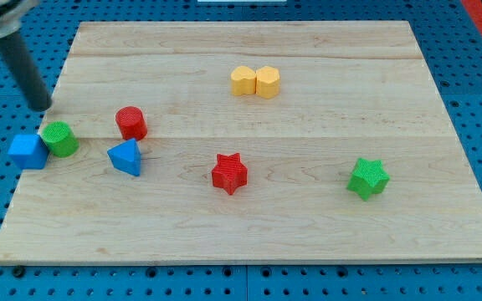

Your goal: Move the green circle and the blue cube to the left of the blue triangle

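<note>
The green circle [60,139] stands near the board's left edge, touching the blue cube [28,151], which sits at the very edge on its left. The blue triangle [126,157] lies to the right of both, a short gap away from the green circle. My tip [42,107] is at the end of the dark rod that comes in from the view's top left. It is just above the green circle in the view, a little to its upper left, with a small gap between them.
A red cylinder [130,123] stands just above the blue triangle. A red star [229,173] lies mid-board, a green star [367,178] at the right. Two yellow blocks [255,81] touch each other near the top. The wooden board [249,242] lies on blue pegboard.
</note>
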`<state>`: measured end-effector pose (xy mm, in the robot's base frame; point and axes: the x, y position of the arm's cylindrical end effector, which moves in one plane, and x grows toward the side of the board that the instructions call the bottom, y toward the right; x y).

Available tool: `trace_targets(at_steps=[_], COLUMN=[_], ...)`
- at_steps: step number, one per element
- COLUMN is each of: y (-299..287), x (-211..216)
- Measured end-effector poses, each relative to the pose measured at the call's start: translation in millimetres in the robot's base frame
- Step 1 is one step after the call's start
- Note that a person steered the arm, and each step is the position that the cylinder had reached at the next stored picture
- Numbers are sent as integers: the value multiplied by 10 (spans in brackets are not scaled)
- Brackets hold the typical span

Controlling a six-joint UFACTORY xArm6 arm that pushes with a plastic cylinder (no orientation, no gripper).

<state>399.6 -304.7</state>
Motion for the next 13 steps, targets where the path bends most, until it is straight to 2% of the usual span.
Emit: trace_targets(at_steps=[2,4,6,7,8,10,11,12,13], y=[-3,-4,50,175,23,830,680,2,253], x=[67,711,851,1177,1433,1254,1305,1436,1042])
